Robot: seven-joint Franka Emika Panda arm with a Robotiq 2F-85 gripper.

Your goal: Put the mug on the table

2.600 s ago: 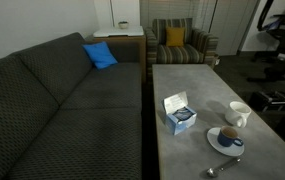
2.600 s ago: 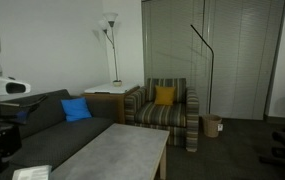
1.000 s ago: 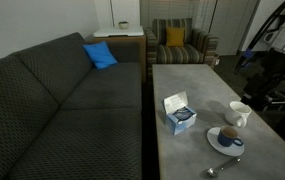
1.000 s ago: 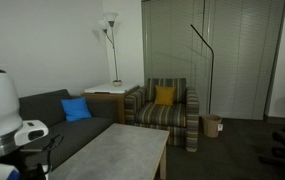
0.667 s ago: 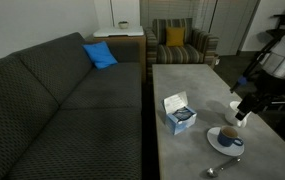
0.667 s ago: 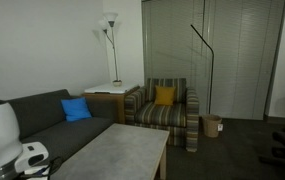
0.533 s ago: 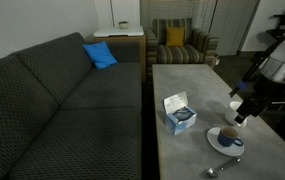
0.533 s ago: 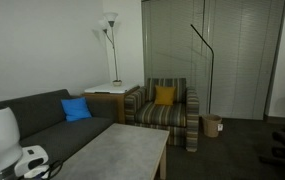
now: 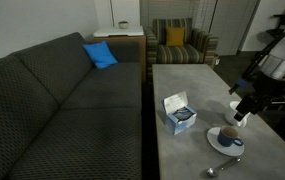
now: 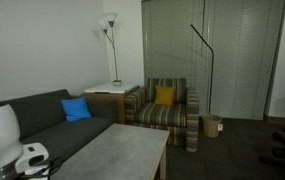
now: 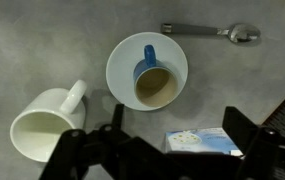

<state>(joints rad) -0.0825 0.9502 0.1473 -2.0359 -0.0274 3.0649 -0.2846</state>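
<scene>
The small blue mug (image 11: 154, 86) stands upright on a white plate (image 11: 122, 58), its handle (image 11: 149, 54) pointing toward the spoon (image 11: 212, 32) that lies on the grey table (image 11: 42, 35). The mug is not yet on the table top itself. It looks like glazed ceramic: stiff, fairly light, smooth enough to slip, and likely to chip if knocked against the plate. I judge the safest hold to be a firm pinch over the rim wall away from the handle, or across the body, followed by a straight lift. A white cup (image 11: 40, 125) stands just beside the plate on one side and a tissue box (image 11: 204, 142) sits near it on another, so there is little room for stray fingers. The gripper (image 11: 158, 140) hangs above this group, pointing down, its jaws spread wide with nothing between them. In the wrist view the mug lies ahead of the fingers rather than between them. In an exterior view the arm (image 9: 274, 62) reaches in over the table's edge, bent downward above the dishes.
</scene>
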